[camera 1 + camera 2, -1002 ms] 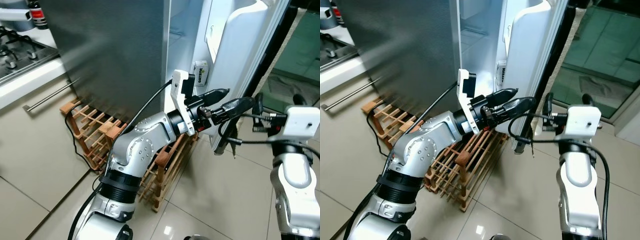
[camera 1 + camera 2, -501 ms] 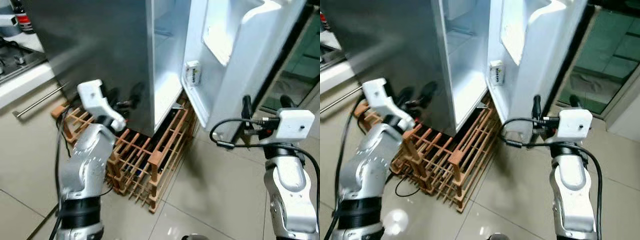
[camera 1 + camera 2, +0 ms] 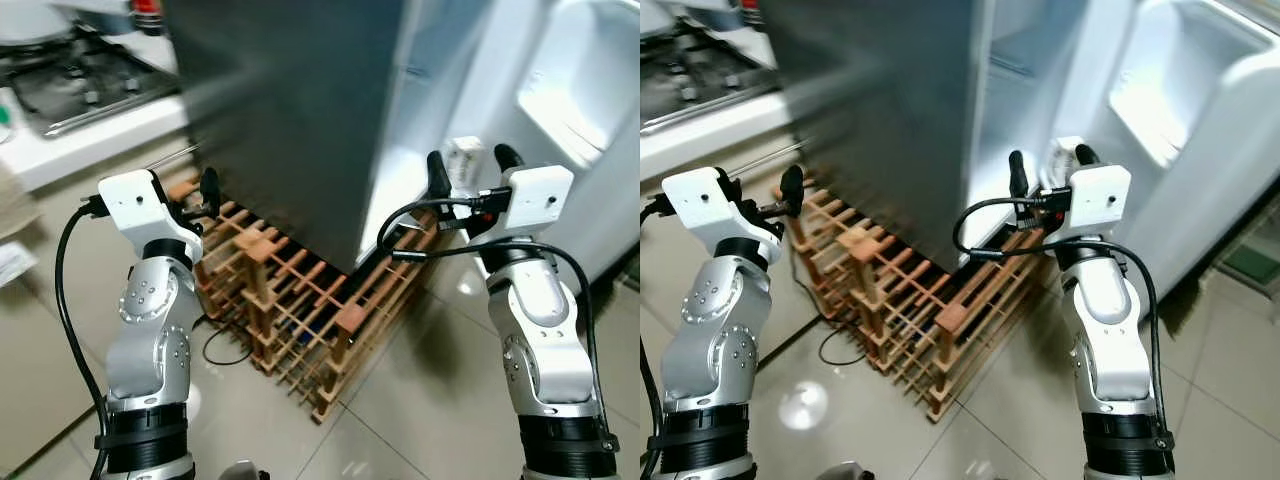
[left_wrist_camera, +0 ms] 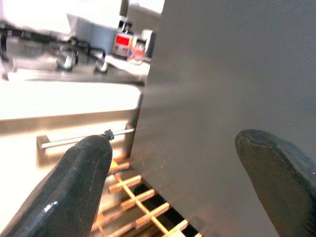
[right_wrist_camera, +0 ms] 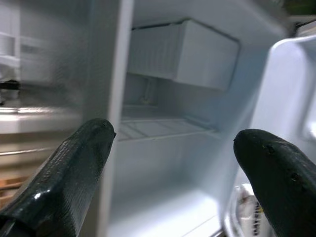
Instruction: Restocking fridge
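Head views: the fridge is seen open ahead of the right gripper, the nearer one; a carton is seen just behind its fingers.
Left wrist: the left gripper is spread, empty, faced at the fridge's side.
Right wrist: fingers are parted, nothing held; the shelf lies straight ahead.

The left pincer, fingers spread and empty, faces the grey fridge side above the wooden rack.

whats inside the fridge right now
Inside the open fridge the right wrist view shows a white box-like compartment up top, a wire shelf below it and a bare white floor. A small carton sits in the door. Higher shelves are out of frame.
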Motion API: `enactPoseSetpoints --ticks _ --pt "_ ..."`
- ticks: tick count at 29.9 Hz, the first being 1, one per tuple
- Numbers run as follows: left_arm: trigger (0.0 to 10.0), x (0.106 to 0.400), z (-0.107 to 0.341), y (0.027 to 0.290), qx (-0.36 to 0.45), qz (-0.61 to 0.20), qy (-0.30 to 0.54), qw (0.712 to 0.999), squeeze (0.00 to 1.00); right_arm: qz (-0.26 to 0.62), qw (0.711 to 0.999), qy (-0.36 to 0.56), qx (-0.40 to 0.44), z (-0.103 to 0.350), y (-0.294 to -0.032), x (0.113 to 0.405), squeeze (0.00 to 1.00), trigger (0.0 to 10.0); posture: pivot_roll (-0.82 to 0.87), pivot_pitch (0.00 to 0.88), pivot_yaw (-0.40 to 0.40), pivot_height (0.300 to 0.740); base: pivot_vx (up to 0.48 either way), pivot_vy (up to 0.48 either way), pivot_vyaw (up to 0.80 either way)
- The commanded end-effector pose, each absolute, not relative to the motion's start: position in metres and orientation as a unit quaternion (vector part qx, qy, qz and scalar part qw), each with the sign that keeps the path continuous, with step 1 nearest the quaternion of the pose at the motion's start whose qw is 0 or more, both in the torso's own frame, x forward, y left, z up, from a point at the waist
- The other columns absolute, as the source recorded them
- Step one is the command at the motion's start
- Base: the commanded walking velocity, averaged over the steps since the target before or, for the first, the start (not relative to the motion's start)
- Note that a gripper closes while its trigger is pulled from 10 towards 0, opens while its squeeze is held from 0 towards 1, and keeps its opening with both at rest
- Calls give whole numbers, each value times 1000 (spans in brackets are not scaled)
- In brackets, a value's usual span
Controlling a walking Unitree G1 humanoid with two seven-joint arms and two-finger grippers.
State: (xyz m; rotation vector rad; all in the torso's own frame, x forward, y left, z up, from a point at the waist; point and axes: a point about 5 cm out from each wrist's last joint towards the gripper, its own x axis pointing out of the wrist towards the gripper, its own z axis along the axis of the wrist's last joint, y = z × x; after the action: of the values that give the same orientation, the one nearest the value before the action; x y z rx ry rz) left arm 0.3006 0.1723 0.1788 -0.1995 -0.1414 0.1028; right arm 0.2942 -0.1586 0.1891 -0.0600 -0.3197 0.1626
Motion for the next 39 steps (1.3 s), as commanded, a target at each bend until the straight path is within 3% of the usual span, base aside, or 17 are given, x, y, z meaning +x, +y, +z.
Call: enactPoseSetpoints --ticks 1,6,12,16,22,29,31,33,39 --pt "10000 301 184 158 -94 21 -80 992 0 77 986 -147 -25 184 -163 294 0 10000 -72 0 -43 740 0 0 0" --pt "10000 306 184 157 -82 17 -81 993 0 61 988 -135 -51 184 -176 308 0 10000 -77 0 -17 740 0 0 0" --pt "10000 314 188 174 -49 36 -75 995 0 23 991 -114 -67 187 -206 336 0 10000 -31 0 20 740 0 0 0" --pt "10000 317 194 181 -37 40 -79 995 0 25 991 -113 -66 186 -206 341 0 10000 -15 0 41 740 0 0 0" --pt "10000 317 203 189 -2 26 -70 997 0 -4 992 -111 -54 176 -212 349 0 10000 39 18 138 740 0 0 0" --pt "10000 320 209 192 22 -3 -55 998 0 -63 989 -113 -74 170 -242 341 0 10000 43 57 222 740 0 0 0" --pt "10000 320 209 192 22 -6 -54 998 0 -71 988 -114 -77 170 -246 340 0 10000 40 61 226 740 0 0 0" --pt "10000 321 206 185 17 -19 -45 999 0 -99 984 -114 -98 172 -269 330 0 10000 19 72 237 740 0 0 0" --pt "10000 322 198 176 -3 -29 -27 999 0 -136 974 -117 -137 179 -303 314 0 10000 -27 66 222 740 0 0 0"
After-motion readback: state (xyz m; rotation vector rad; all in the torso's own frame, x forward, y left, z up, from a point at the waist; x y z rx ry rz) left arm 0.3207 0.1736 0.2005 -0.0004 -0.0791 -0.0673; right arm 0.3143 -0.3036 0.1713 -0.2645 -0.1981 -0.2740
